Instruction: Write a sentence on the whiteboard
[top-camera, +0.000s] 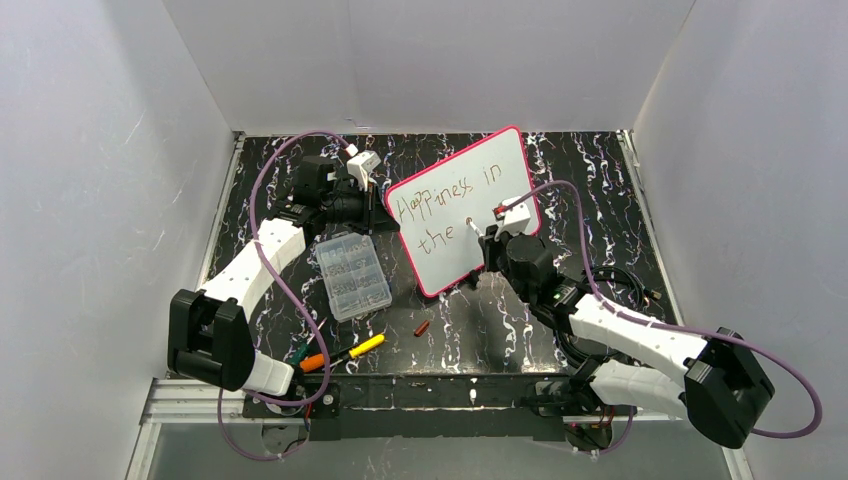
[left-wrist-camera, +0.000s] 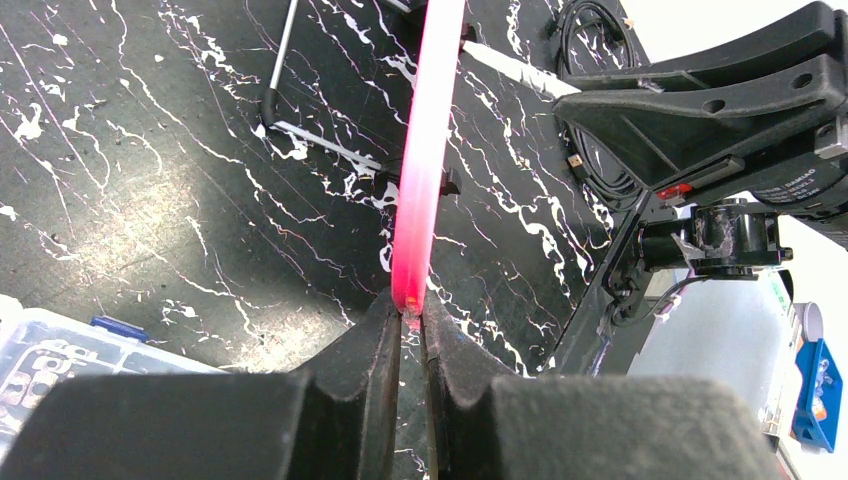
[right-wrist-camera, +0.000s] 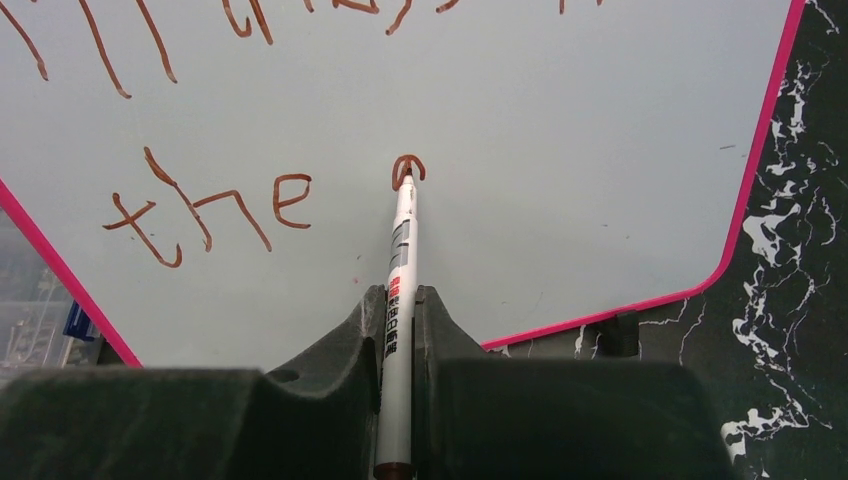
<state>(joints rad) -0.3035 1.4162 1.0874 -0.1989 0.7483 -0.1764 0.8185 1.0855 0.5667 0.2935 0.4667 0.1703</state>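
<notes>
The whiteboard (top-camera: 452, 258), white with a pink rim, stands tilted at the middle of the table. The sentence (top-camera: 447, 195) reads "Happiness in" with "the" below it in brownish-red letters. My left gripper (top-camera: 385, 215) is shut on the board's left rim; in the left wrist view the pink rim (left-wrist-camera: 425, 150) runs edge-on into the closed fingers of that gripper (left-wrist-camera: 411, 320). My right gripper (right-wrist-camera: 400, 300) is shut on a white marker (right-wrist-camera: 401, 250). Its tip touches the whiteboard (right-wrist-camera: 560, 140) at a small fresh curved stroke right of "the" (right-wrist-camera: 205, 205).
A clear plastic organizer box (top-camera: 350, 275) lies left of the board. A small red-brown cap (top-camera: 422, 327), a yellow-handled screwdriver (top-camera: 365, 346) and an orange-handled screwdriver (top-camera: 312, 362) lie near the front edge. A wire stand (left-wrist-camera: 320, 145) props the board. White walls enclose the table.
</notes>
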